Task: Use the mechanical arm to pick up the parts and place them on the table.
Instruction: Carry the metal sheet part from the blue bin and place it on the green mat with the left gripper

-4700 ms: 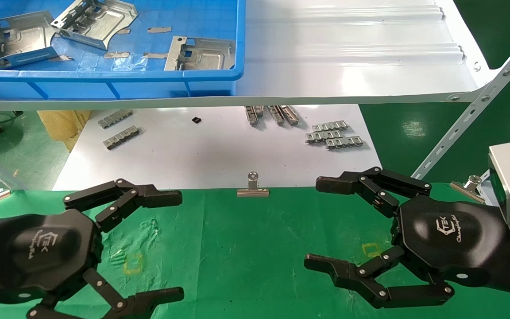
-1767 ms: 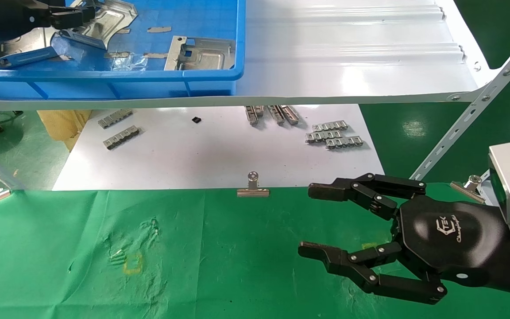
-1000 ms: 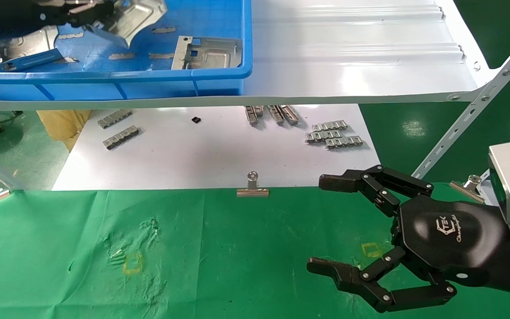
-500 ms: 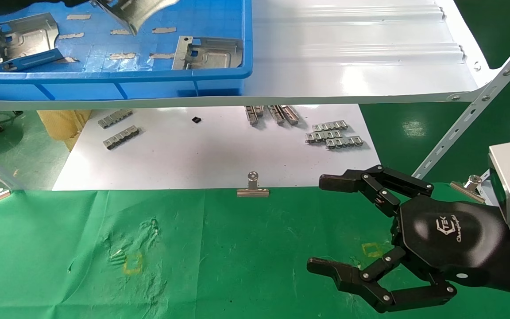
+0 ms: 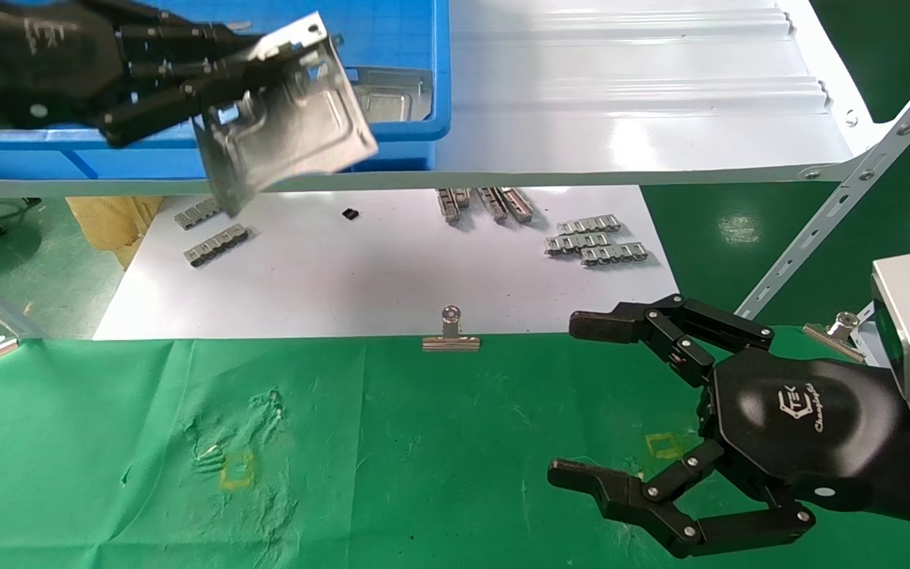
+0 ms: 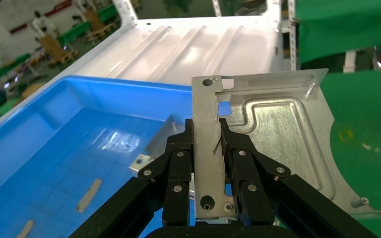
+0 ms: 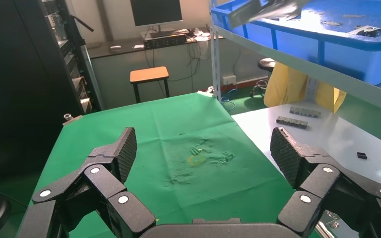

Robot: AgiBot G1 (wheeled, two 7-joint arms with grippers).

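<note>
My left gripper (image 5: pixel 234 67) is at the top left, shut on the bent edge flange of a silvery stamped part (image 5: pixel 289 111). It holds the part tilted in the air over the front wall of the blue bin (image 5: pixel 392 134). In the left wrist view the fingers (image 6: pixel 178 153) clamp the flange, and the part's plate (image 6: pixel 278 129) hangs beyond them. Another part (image 5: pixel 396 83) lies in the bin, half hidden behind the held one. My right gripper (image 5: pixel 573 399) is open and empty, high over the green table cloth (image 5: pixel 392 442) at the right; it also shows in the right wrist view (image 7: pixel 204 148).
The bin stands on a glossy white ribbed shelf (image 5: pixel 621 103) with a slanted metal brace (image 5: pixel 842 197). Below it lies a white sheet (image 5: pixel 360 269) with several toothed strips (image 5: pixel 597 241). A binder clip (image 5: pixel 451 336) pins the cloth's far edge. Yellow square marks (image 5: pixel 236 470) sit on the cloth.
My left gripper has lifted the part out of the bin and brought it forward over the bin's front wall. The right gripper has stayed put for the last second.
</note>
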